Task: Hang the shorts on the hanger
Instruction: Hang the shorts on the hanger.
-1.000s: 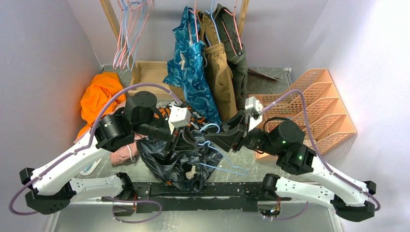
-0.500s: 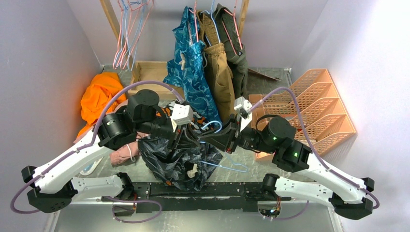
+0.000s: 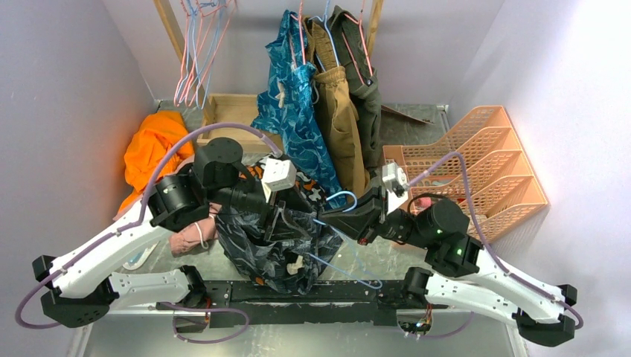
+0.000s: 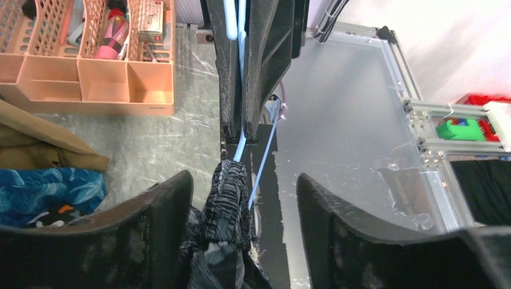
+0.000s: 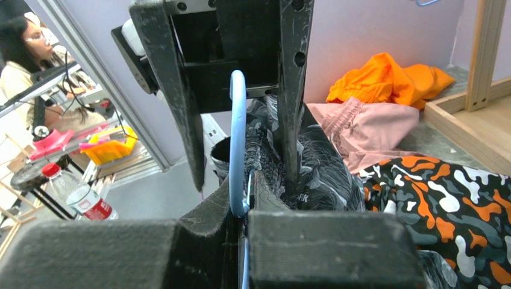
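Note:
The dark leaf-print shorts (image 3: 264,253) hang bunched below the two grippers, over the table's front edge. Their gathered waistband (image 4: 231,195) is threaded on the light-blue wire hanger (image 4: 240,146). My left gripper (image 4: 244,180) stands open around that waistband, with neither finger pressing it. Facing it, my right gripper (image 5: 247,180) is shut on the hanger (image 5: 237,132) at the base of its hook. In the top view the left gripper (image 3: 283,222) and the right gripper (image 3: 336,220) meet nose to nose, and the hanger's hook (image 3: 341,195) curls above them.
Black-orange-white shorts (image 5: 434,198) lie just behind the grippers. An orange garment (image 3: 152,145) and a pink one (image 3: 187,236) are at the left. Teal, tan and olive clothes (image 3: 320,111) hang from the rack at the back. A wooden box (image 3: 231,111) and a peach sorter (image 3: 491,160) flank them.
My left gripper has opened and let go of the waistband. My right gripper has shut on the hanger, and the right arm has shifted slightly nearer.

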Motion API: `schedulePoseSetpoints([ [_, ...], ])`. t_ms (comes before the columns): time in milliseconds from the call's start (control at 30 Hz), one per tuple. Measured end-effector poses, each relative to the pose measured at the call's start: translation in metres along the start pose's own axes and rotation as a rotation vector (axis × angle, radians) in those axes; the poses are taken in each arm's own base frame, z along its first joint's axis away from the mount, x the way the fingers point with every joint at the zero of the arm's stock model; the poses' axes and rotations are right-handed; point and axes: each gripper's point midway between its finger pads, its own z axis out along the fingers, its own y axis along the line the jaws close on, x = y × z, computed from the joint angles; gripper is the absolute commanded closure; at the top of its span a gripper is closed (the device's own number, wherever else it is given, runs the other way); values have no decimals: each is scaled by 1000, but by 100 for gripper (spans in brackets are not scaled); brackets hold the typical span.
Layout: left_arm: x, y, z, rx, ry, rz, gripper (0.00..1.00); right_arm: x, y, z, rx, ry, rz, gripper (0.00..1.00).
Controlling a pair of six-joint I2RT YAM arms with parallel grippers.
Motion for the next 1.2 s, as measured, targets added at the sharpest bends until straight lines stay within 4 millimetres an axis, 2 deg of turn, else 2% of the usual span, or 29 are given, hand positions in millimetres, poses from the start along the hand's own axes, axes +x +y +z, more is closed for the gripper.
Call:
schedulePoseSetpoints([
  [33, -1, 0, 0, 0, -2, 1, 7, 2, -1, -2, 1, -21, 5, 100],
  [67, -2, -1, 0, 0, -7, 2, 1, 4, -2, -3, 1, -37, 8, 100],
  [233, -15, -6, -5, 1, -48, 18, 1, 4, -4, -2, -15, -121, 30, 100],
  [367, -44, -13, -18, -20, -122, 74, 1, 2, -5, 0, -23, -168, 42, 100],
  [500, -76, -22, -50, -114, -260, 149, 0, -3, -6, -3, -18, -216, 45, 100],
  [567, -86, -29, -71, -168, -345, 175, 1, -7, -6, -4, -16, -236, 45, 100],
  [633, -87, -35, -95, -235, -427, 173, 1, -12, -5, -6, -14, -257, 42, 100],
  [767, -79, -45, -145, -361, -577, 97, 0, -17, -6, -8, -8, -277, 39, 100],
  [867, -63, -41, -164, -431, -644, -21, 1, -17, -7, -8, -3, -275, 35, 100],
  [967, -36, -23, -157, -490, -606, -141, 0, -15, -8, -7, 4, -266, 30, 100],
  [1033, -14, -7, -145, -540, -530, -208, 5, -13, -10, -5, 9, -255, 28, 100],
  [1100, -1, 7, -137, -585, -467, -242, 11, -13, -10, -3, 13, -247, 24, 100],
  [1200, 13, 24, -132, -666, -384, -262, 14, -13, -11, -1, 17, -237, 19, 100],
])
